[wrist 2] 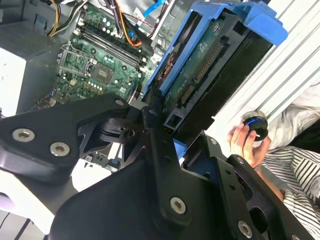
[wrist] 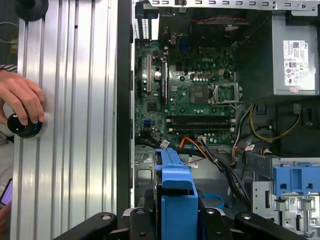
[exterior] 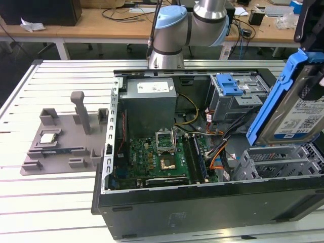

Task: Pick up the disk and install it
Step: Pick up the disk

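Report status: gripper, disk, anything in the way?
Gripper shut on the disk, held tilted above the open computer case. Not yet in the drive cage. Person's hand on the table beside the case.

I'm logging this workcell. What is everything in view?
disk: one, silver with blue frame, held above the case, exterior view's right
computer case: one, black, open on the table
motherboard: one, green, inside the case
power supply: one, grey, inside the case
latch: one, blue, on the case's metal cage
fixture plate: one, grey, exterior view's left
chip: one, silver, on the fixture plate
table: one, silver, beneath the case
knob: one, black, under the hand
hand: one, on the knob
robot arm: one, grey and light blue, beyond the case
gripper: one, black, shut on the disk
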You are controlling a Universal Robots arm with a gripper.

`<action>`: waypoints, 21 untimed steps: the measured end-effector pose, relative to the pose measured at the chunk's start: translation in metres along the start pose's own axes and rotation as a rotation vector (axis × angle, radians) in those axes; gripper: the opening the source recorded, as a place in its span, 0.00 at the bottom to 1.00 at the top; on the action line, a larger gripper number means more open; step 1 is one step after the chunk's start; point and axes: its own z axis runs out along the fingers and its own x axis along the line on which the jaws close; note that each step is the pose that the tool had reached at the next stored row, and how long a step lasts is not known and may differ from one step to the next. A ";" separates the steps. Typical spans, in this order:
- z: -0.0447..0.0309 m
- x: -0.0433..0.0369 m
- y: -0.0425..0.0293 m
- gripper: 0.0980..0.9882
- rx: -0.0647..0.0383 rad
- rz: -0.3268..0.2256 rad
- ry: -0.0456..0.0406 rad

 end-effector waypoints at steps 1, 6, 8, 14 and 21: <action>0.0028 0.0001 -0.0016 0.30 -0.001 0.000 -0.0001; 0.0088 -0.0008 -0.0102 0.30 -0.002 0.000 0.0006; 0.0100 -0.0032 -0.0145 0.30 -0.003 0.000 0.0009; 0.0200 -0.0050 -0.0232 0.30 -0.005 0.000 0.0029; 0.0267 -0.0047 -0.0291 0.30 -0.007 0.000 -0.0062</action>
